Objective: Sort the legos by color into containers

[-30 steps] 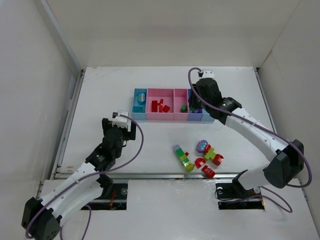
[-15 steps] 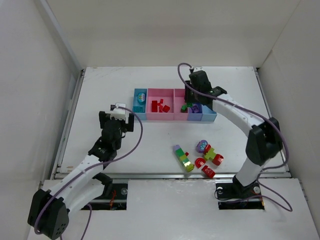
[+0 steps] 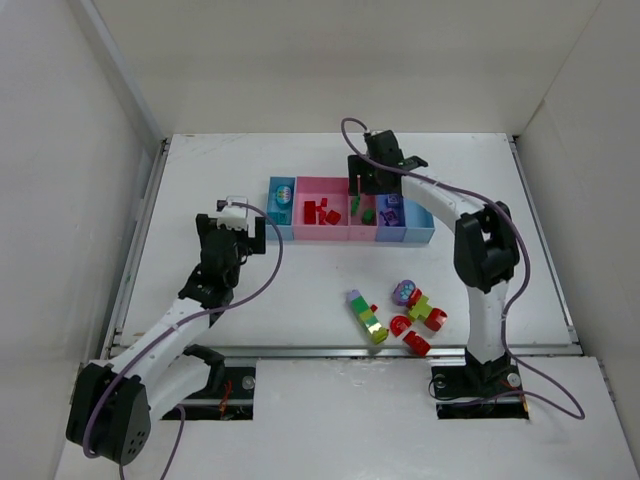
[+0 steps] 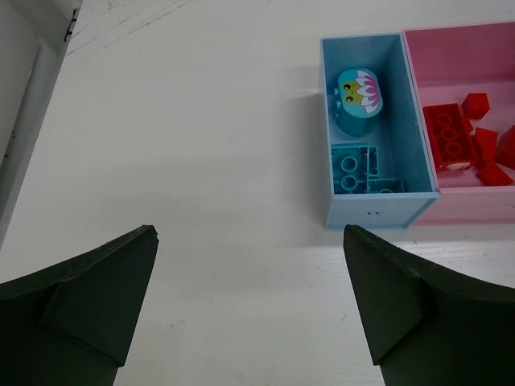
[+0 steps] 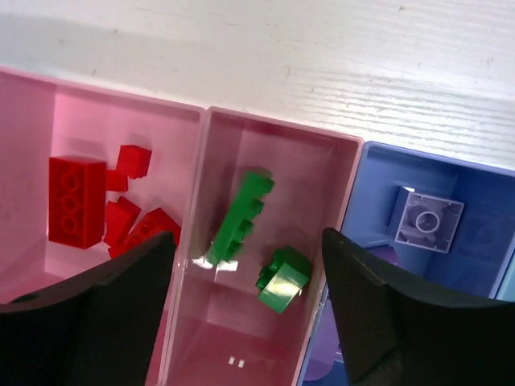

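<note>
The row of containers (image 3: pixel 340 238) stands at mid table. My right gripper (image 3: pixel 368 182) hangs open over the narrow pink bin (image 5: pixel 233 338), jaws wide and empty (image 5: pixel 245 241). In that bin lie a long green brick (image 5: pixel 240 217), slightly blurred, and a rounded green piece (image 5: pixel 283 279). Red bricks (image 5: pixel 76 201) lie in the wide pink bin, and a lilac brick (image 5: pixel 426 219) in the purple-blue bin. My left gripper (image 3: pixel 238 222) is open and empty (image 4: pixel 248 241) over bare table, near the light blue bin (image 4: pixel 378 215), which holds teal bricks (image 4: pixel 358 173).
Loose legos lie on the near right table: a purple-green-yellow stack (image 3: pixel 367 316), a purple rounded piece (image 3: pixel 405 292), a red-and-green cluster (image 3: pixel 427 310) and red pieces (image 3: pixel 415 343). White walls enclose the table on three sides.
My right gripper has swung left along the row, from over the purple-blue bin to over the narrow pink bin. My left gripper has moved farther away, toward the light blue bin.
</note>
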Controlling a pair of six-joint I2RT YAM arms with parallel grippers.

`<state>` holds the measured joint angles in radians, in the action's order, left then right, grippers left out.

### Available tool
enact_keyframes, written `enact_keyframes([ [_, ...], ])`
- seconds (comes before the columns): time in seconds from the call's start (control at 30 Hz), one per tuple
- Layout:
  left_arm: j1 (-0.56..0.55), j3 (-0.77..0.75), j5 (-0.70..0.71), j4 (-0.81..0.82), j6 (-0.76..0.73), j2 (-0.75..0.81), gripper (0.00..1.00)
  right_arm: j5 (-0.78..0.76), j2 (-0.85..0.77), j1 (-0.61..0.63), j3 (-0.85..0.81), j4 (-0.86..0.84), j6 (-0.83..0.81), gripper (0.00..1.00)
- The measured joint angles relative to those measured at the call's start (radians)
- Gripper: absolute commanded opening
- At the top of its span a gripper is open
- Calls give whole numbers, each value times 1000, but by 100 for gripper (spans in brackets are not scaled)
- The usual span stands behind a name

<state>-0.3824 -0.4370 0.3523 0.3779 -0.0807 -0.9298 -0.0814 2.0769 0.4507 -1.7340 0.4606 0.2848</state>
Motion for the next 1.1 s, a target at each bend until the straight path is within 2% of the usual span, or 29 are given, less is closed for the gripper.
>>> enact_keyframes([
  [0.17,0,0,-24,0,0,-2,100,38,-8,-10,0,3,-15,93],
  [0.3,0,0,-29,-8,0,10,100,57,-57,-9,8,7,-56,93],
  [0.43,-3,0,-33,-47,13,54,100,46,-189,21,70,13,-118,93],
  [0.63,-62,6,-39,-113,35,129,100,37,-397,195,270,34,-191,93],
  [0.83,-154,47,-35,-136,40,174,100,60,-422,407,516,86,-157,93],
  [1.1,-214,66,-10,-127,34,230,100,55,-459,454,670,109,-21,93],
])
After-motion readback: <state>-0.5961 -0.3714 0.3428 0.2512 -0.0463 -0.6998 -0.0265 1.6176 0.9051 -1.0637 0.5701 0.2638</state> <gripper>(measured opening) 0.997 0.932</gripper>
